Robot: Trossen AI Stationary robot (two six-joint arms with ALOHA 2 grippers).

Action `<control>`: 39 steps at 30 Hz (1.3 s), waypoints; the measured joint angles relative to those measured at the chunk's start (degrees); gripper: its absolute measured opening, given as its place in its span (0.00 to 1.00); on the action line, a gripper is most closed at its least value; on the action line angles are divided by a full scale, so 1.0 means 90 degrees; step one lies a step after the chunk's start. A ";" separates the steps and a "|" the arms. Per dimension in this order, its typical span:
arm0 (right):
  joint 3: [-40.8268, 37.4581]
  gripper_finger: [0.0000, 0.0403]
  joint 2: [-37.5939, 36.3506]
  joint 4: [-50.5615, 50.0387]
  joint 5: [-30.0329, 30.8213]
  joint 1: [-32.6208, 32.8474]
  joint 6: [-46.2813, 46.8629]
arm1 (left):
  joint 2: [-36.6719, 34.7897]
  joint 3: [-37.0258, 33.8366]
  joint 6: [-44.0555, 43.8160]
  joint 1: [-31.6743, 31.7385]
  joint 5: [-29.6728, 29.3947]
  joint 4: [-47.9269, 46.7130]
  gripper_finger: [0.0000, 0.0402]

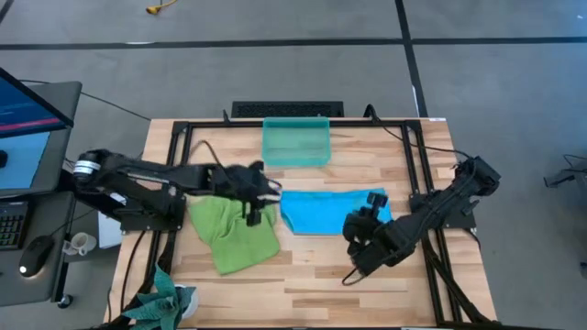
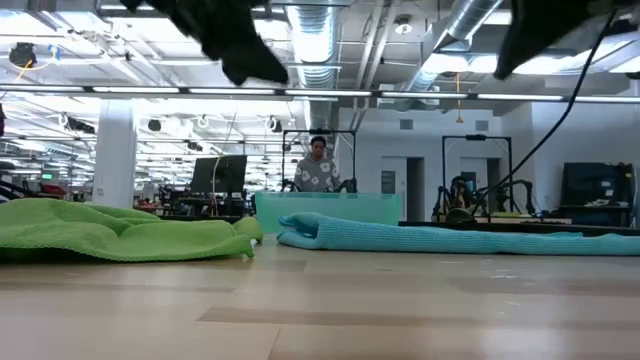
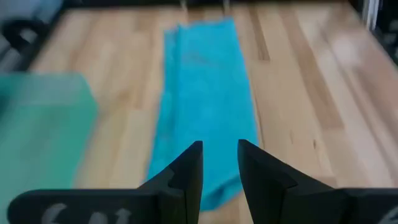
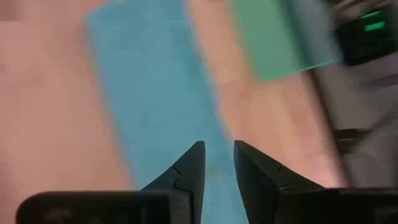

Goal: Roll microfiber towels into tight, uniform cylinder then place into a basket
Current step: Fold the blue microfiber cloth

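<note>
The sky-blue microfiber towel (image 1: 328, 212) lies flat on the table as a long folded strip, in front of the teal basket (image 1: 295, 142). The lime green towel (image 1: 234, 232) lies loosely bunched to its left. My left gripper (image 3: 220, 155) hovers over the gap between the two towels (image 1: 266, 192), open, with nothing between its fingers. My right gripper (image 4: 218, 155) hangs above the blue towel's right end (image 1: 359, 229), open and empty too. In the low view both arms are well above the cloths (image 2: 430, 238).
A darker teal-green cloth (image 1: 163, 298) hangs at the table's near left corner. A black frame (image 1: 417, 160) runs around the tabletop. A desk with a monitor and mouse (image 1: 37, 252) stands left of the table. Bare wood (image 1: 312, 275) lies toward the near edge.
</note>
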 joint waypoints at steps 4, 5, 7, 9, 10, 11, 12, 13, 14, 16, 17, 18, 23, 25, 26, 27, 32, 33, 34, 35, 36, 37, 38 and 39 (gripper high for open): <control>0.0020 0.26 -0.0357 -0.0830 0.0687 -0.0097 0.0706 | -0.0518 -0.0049 0.0147 0.0116 0.0378 -0.0287 0.23; -0.0080 0.26 -0.0476 -0.0939 0.0730 -0.0130 0.0985 | -0.0581 -0.0111 0.0209 0.0104 0.0400 -0.0395 0.23; -0.0425 0.26 -0.0769 -0.0920 0.0771 -0.0172 0.1458 | -0.0611 -0.0320 0.0234 0.0065 0.0404 -0.0302 0.23; -0.0881 0.26 -0.1089 -0.0849 0.0760 -0.0168 0.1852 | -0.0611 -0.0691 0.0229 0.0055 0.0406 -0.0044 0.23; -0.1144 0.26 -0.1258 -0.0737 0.0749 -0.0168 0.2051 | -0.0576 -0.0910 0.0192 0.0057 0.0405 0.0205 0.23; -0.1420 0.26 -0.1416 -0.0663 0.0704 -0.0165 0.2241 | -0.0528 -0.1129 0.0143 0.0069 0.0402 0.0540 0.23; -0.1688 0.26 -0.1578 -0.0571 0.0646 -0.0163 0.2419 | -0.0493 -0.1367 0.0111 0.0089 0.0398 0.0868 0.23; -0.1952 0.26 -0.1742 -0.0455 0.0645 -0.0163 0.2575 | -0.0461 -0.1575 0.0068 0.0125 0.0398 0.1158 0.23; -0.2230 0.26 -0.1907 -0.0389 0.0669 -0.0162 0.2747 | -0.0428 -0.1761 0.0007 0.0168 0.0400 0.1481 0.23; -0.2769 0.26 -0.2272 -0.0425 0.0747 -0.0153 0.3209 | -0.0438 -0.2065 -0.0203 0.0293 0.0406 0.1997 0.23; -0.3003 0.26 -0.2472 -0.0413 0.0800 -0.0158 0.3488 | -0.0439 -0.2183 -0.0362 0.0371 0.0403 0.2218 0.23; -0.3224 0.26 -0.2662 -0.0390 0.0805 -0.0165 0.3798 | -0.0438 -0.2287 -0.0570 0.0438 0.0401 0.2378 0.23; -0.3971 0.26 -0.3485 0.0081 0.0803 -0.0064 0.4763 | -0.0284 -0.2475 -0.1972 0.0687 0.0348 0.2694 0.23; -0.4023 0.26 -0.3679 0.0309 0.0811 -0.0029 0.4688 | -0.0061 -0.2485 -0.2278 0.0689 0.0264 0.2744 0.23; -0.4032 0.26 -0.3738 0.0412 0.0809 -0.0026 0.4653 | 0.0108 -0.2482 -0.2347 0.0681 0.0235 0.2872 0.23; -0.4043 0.26 -0.3778 0.0492 0.0805 -0.0025 0.4636 | 0.0290 -0.2482 -0.2400 0.0674 0.0218 0.2994 0.23; -0.4044 0.26 -0.3818 0.0792 0.0797 0.0002 0.4354 | 0.1252 -0.2425 -0.2892 0.0701 0.0213 0.3753 0.23; -0.4044 0.26 -0.3799 0.0821 0.0805 0.0002 0.4269 | 0.1410 -0.2364 -0.3031 0.0723 0.0220 0.3802 0.23; -0.4044 0.26 -0.3768 0.0856 0.0802 0.0000 0.4182 | 0.1541 -0.2293 -0.3159 0.0746 0.0232 0.3810 0.23; -0.4044 0.26 -0.3724 0.0890 0.0800 0.0000 0.4102 | 0.1656 -0.2225 -0.3275 0.0762 0.0233 0.3812 0.23; -0.4044 0.26 -0.3707 0.0905 0.0789 0.0000 0.4052 | 0.1770 -0.2154 -0.3391 0.0780 0.0234 0.3814 0.23; -0.4044 0.26 -0.3687 0.0903 0.0800 0.0000 0.3991 | 0.1867 -0.2100 -0.3473 0.0789 0.0234 0.3814 0.24; -0.4044 0.26 -0.3661 0.0920 0.0805 0.0000 0.3950 | 0.1949 -0.2053 -0.3538 0.0791 0.0262 0.3812 0.25; -0.4044 0.26 -0.3641 0.0940 0.0797 0.0000 0.3916 | 0.2010 -0.2022 -0.3556 0.0789 0.0345 0.3793 0.26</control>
